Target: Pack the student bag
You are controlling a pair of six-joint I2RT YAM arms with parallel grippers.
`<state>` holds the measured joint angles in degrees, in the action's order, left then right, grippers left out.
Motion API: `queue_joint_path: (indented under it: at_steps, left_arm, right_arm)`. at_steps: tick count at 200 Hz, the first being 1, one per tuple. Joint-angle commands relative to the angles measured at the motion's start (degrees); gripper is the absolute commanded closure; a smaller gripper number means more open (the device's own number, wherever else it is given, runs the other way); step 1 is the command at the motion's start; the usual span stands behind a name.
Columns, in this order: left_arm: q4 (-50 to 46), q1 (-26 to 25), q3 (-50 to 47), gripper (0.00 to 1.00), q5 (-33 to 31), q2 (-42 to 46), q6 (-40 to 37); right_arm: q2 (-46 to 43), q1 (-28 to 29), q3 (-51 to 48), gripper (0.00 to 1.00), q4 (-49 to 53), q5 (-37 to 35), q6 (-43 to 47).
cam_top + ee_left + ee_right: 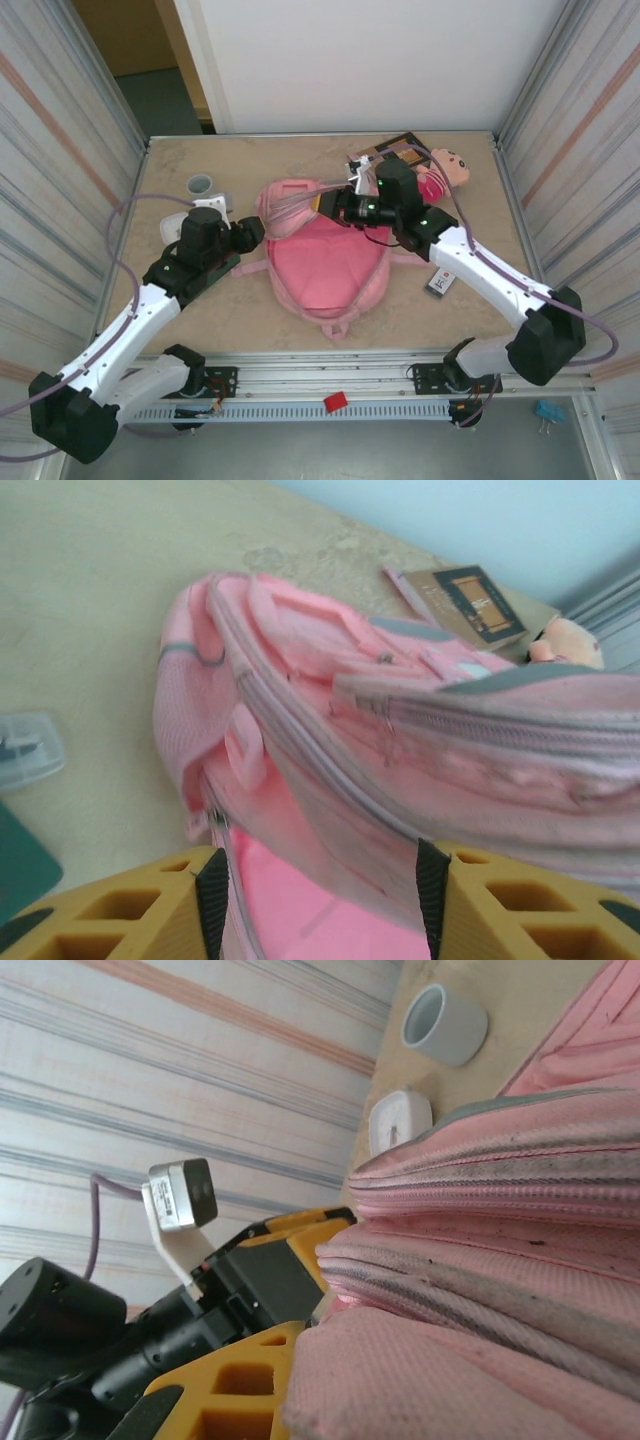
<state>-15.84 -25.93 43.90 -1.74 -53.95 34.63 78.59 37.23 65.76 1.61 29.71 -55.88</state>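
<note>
- The table (200, 310) was seen to be a flat, pale beige slab with a faint marbled pattern, walled in by pale striped panels.
- The student bag (325, 270) (400, 740) (520, 1210) was laid near the middle of the table, between the two arms. It was made of soft pink woven fabric, with mesh on one side, grey-trimmed zip lines and a pale strip across a front pocket. Dark specks were noted along its seams. Its upper edge was lifted off the table.
- The right gripper (335, 203) was closed on the lifted upper edge of the student bag. One yellow lattice finger (235, 1390) was seen pressed against the fabric.
- The left gripper (255, 232) (322, 880) was held open at the bag's left side. Its black pads (212, 890) stood apart, with pink fabric lying between them.
- A plush doll (445, 170) (568, 640), tan-faced and dressed in pink, was laid at the far right, beyond the bag.
- A flat brown book (385, 150) (470, 600) was placed just beside the doll. A framed panel was printed on its cover, but the writing could not be read.
- A short white cylindrical cup (201, 185) (445, 1025) was stood upright to the far left.
- A small white card (441, 283) with a dark mark was laid right of the bag; its print was too small to read.
- A red block (335, 402) was left on the front rail.
</note>
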Motion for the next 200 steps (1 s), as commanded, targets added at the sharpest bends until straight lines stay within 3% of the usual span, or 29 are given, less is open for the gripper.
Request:
queue_joint_path:
  at_steps: [1,27,49,90,105,162,185,200]
  left_arm:
    - [-5.32,0.09,1.19,0.46,-2.46,0.94,2.68]
    - [-7.38,0.09,2.37,0.46,-2.28,0.74,4.82]
    - [-8.89,0.09,3.04,0.46,-1.51,0.43,5.47]
    - [-9.33,0.17,1.72,0.46,-0.19,0.35,7.28]
    - [-8.94,0.1,1.19,0.46,0.49,0.19,7.99]
    - [-7.22,-0.08,3.6,0.47,4.86,-1.96,8.74]
    - [-5.0,-0.32,5.07,0.47,7.65,-4.49,7.42]
    - [-3.85,-0.88,6.39,0.48,8.56,-6.92,5.86]
  right_arm:
    - [3.59,1.49,0.13,0.96,-8.99,-1.67,0.58]
    - [6.77,2.73,-0.8,0.93,-11.44,-2.39,-2.19]
    - [7.15,4.12,-2.04,0.83,-8.78,-5.1,-4.51]
    - [5.3,7.6,-6.32,0.46,-0.53,-8.91,-10.07]
    - [3.86,9.04,-7.81,0.38,2.93,-9.79,-11.64]
    - [-5.92,10.01,-13.2,0.34,17.03,-10.58,-12.82]
    - [-10.34,5.86,-11.9,0.33,26.3,-8.66,-6.15]
    - [-12.2,-0.11,-10.18,0.33,32.2,-7.36,-0.66]
